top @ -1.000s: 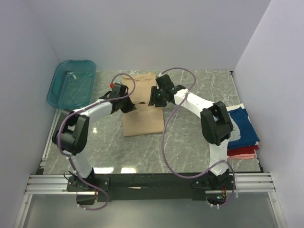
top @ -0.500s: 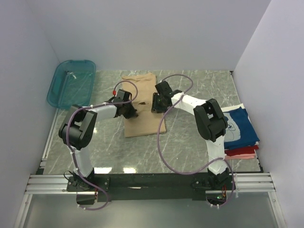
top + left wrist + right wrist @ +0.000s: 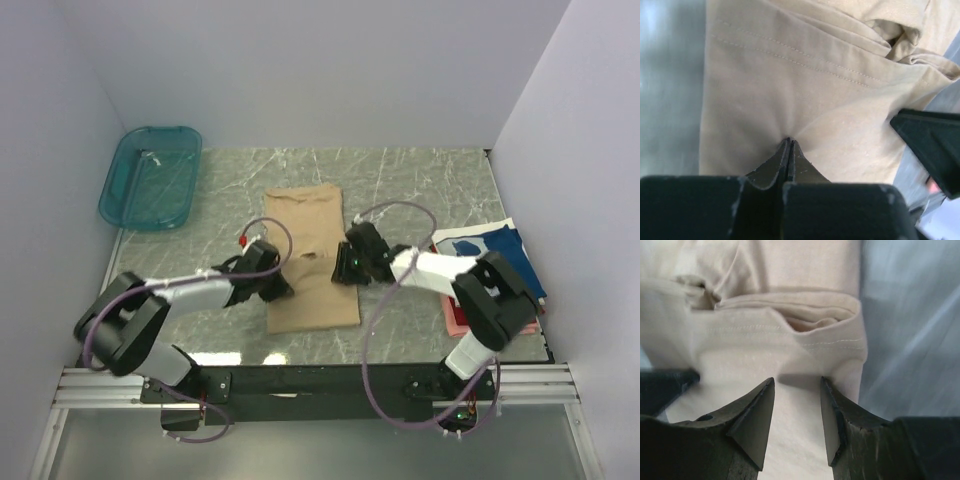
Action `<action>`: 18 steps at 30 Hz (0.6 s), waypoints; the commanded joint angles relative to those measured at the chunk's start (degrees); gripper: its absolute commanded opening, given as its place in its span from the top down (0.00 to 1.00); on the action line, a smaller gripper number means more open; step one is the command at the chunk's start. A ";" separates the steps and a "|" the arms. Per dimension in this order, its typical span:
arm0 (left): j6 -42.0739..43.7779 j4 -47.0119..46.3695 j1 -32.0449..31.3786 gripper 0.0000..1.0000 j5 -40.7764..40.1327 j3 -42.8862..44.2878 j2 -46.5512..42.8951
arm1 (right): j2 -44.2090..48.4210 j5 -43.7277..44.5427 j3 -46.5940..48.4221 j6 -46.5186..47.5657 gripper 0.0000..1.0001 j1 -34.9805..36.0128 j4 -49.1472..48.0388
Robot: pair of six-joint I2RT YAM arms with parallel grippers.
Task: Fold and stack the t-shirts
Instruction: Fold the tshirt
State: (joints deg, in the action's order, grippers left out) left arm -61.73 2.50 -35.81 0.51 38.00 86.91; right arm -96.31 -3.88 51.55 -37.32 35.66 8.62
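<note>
As right arm [image 3: 495, 300] apparently overlaps stack [image 3: 503, 246], basket [image 3: 110, 190] apart.

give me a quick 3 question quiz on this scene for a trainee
1. True or false: the left claw is shut on the tan t-shirt.
2. Which t-shirt tops the pile at the right edge of the table? A red, B navy blue, C pink
3. Fill in: the teal basket sits by the table's far ____ corner.
Key: 1 true; 2 B; 3 left.
</note>
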 commanded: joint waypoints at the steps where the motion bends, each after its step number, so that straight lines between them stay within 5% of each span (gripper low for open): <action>1: -4.62 0.22 -3.90 0.98 -3.06 -7.64 -7.87 | 7.09 0.19 -10.66 -5.20 0.51 5.11 0.00; 7: -9.72 1.71 -8.83 0.97 -4.47 -16.45 -20.88 | 16.32 0.36 -19.82 -10.75 0.51 11.44 -2.03; 13: -8.67 8.13 -8.92 0.87 -10.00 -13.23 -30.21 | 21.95 3.34 -16.14 -8.74 0.51 11.36 2.53; 18: -4.55 9.27 -7.17 0.87 -11.33 -6.99 -23.49 | 18.28 6.77 -10.08 -6.28 0.52 11.10 5.70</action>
State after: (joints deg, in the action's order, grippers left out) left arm -69.12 10.85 -44.07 -8.08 26.04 59.33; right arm -76.73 -1.19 36.56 -45.43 46.85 11.92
